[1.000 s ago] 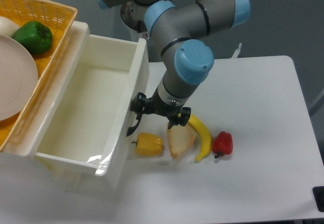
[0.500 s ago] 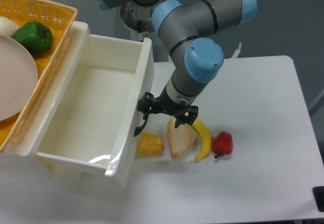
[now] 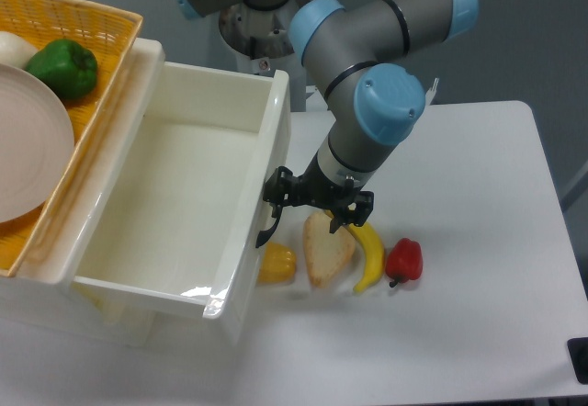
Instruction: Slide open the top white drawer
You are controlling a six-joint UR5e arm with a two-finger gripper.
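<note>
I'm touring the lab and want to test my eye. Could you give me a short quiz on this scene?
1. True or false: the top white drawer is pulled out and holds nothing visible.
2. What lies nearest the gripper? A) yellow banana B) slice of bread C) red pepper
3. Fill in: the green pepper sits in the woven orange ____.

Key: 1 true; 2 B; 3 basket.

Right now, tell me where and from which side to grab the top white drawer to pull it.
Take the top white drawer by its curved black handle on the front panel, coming in from the table side, where the claw already sits. The handle stands out from the glossy front, which offers no other hold.
</note>
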